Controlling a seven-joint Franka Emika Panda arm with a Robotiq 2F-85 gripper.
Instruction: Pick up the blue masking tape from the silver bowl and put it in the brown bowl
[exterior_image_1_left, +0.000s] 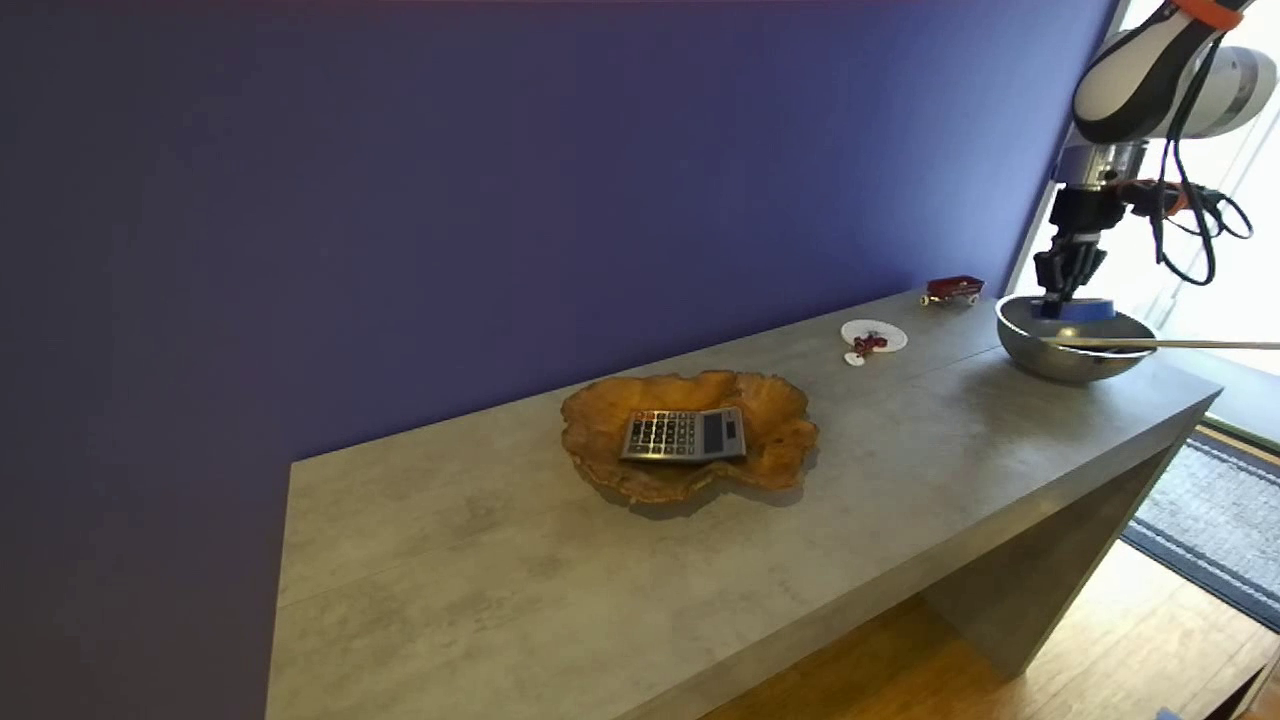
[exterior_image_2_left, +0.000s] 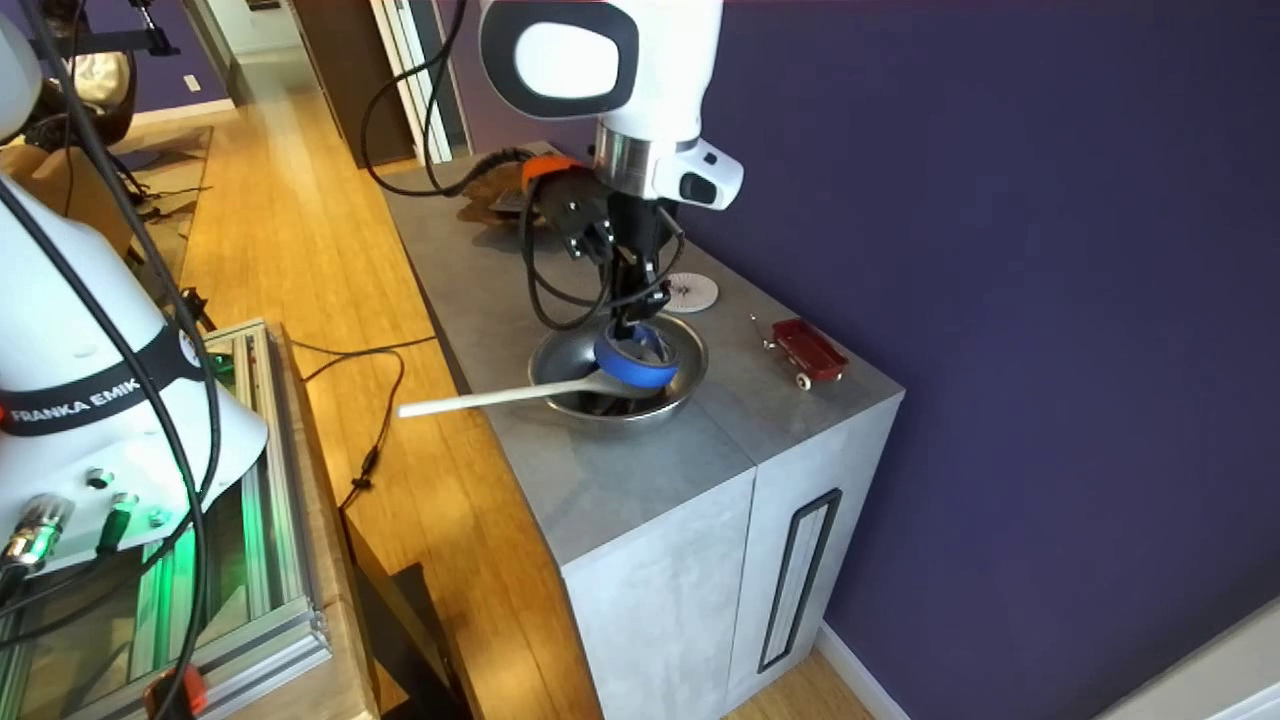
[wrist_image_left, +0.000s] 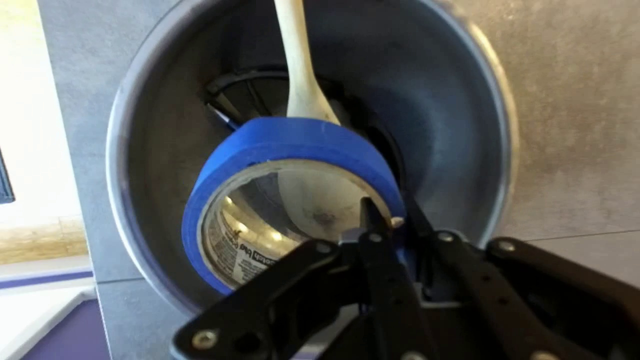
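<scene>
We see the gripper (wrist_image_left: 391, 210) pointing down over the silver bowl (wrist_image_left: 460, 130), its jaws drawn close together on the wall of the blue masking tape (wrist_image_left: 300, 135): one finger stands inside the ring, the other outside, with the tape pinched between them. The tape is within the round of the bowl, and in an exterior view the tape (exterior_image_1_left: 1092, 310) shows about level with the far rim. A wooden spoon (wrist_image_left: 300, 70) lies across the bowl; its head runs beneath the tape and shows through the ring, while its handle reaches out past the rim. We cannot tell whether spoon and tape touch. Lower in the bowl are dark things (wrist_image_left: 250, 77), too shadowed for us to name.

In an exterior view we find the silver bowl (exterior_image_1_left: 1065, 362) at the far right end of the desk (exterior_image_1_left: 480, 560), with the brown bowl (exterior_image_1_left: 785, 425) well apart from it, to the left and nearer to us. A calculator (exterior_image_1_left: 685, 436) lies face up in the brown bowl. Between the two bowls, toward the purple wall (exterior_image_1_left: 600, 200), lies a white disc (exterior_image_1_left: 893, 337), a small red item (exterior_image_1_left: 866, 345) overlapping its near edge. Farther along, close to the wall and left of the silver bowl, stands a red wagon (exterior_image_1_left: 953, 290).
</scene>
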